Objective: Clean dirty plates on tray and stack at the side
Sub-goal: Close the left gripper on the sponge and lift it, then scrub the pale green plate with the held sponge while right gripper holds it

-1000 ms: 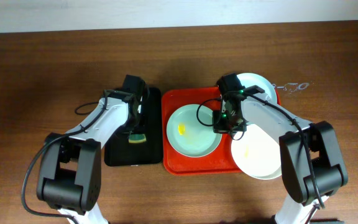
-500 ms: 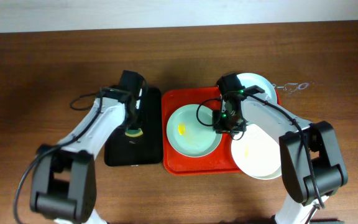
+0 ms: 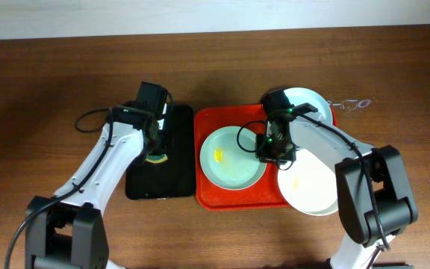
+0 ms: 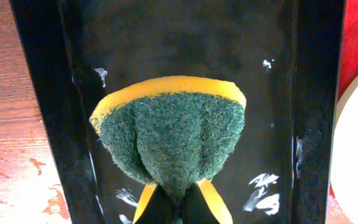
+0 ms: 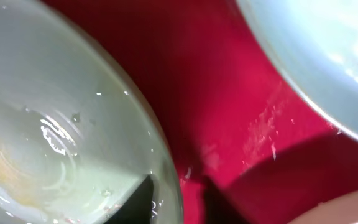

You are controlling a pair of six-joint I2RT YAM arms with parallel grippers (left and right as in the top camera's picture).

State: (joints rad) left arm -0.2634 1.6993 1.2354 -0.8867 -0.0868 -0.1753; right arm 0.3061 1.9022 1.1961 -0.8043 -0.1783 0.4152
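On the red tray lie three dirty plates. A mint one with a yellow smear lies at the left. A white one sits at the back right, and another overlaps the front right corner. My right gripper stands open astride the mint plate's right rim, one finger over the plate and one over the tray. Over the black tray, my left gripper is shut on a green-and-yellow sponge, pinched and bulging.
The black tray lies directly left of the red tray on the brown wooden table. Small wires lie right of the red tray's back corner. A pale wall edge runs along the back.
My left gripper has shut on the sponge and drawn it slightly back and to the left over the black tray. My right gripper's jaws have parted at the mint plate's rim.
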